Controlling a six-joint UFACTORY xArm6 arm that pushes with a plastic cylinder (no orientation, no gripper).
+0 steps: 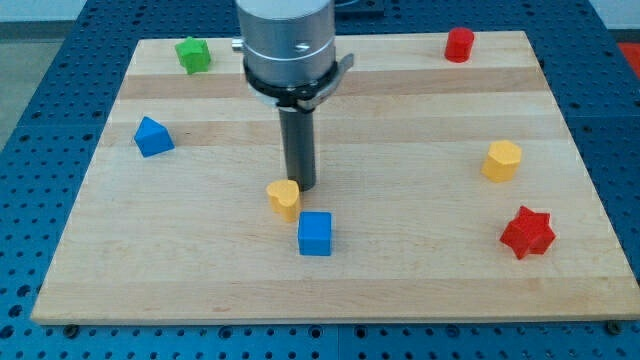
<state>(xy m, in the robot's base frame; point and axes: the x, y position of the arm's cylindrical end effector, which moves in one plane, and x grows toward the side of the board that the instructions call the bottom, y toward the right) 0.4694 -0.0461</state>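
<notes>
My tip (300, 186) rests on the wooden board (400, 280) near its middle, right against the upper right side of a small yellow block (284, 198). A blue cube (314, 233) sits just below and to the right of that yellow block, close to it. The dark rod rises from the tip into the arm's grey cylinder at the view's top.
A blue pointed block (152, 136) lies at the left, a green star-like block (193, 54) at the top left. A red cylinder (459, 44) stands at the top right, a yellow hexagonal block (501, 160) at the right, a red star (527, 232) below it.
</notes>
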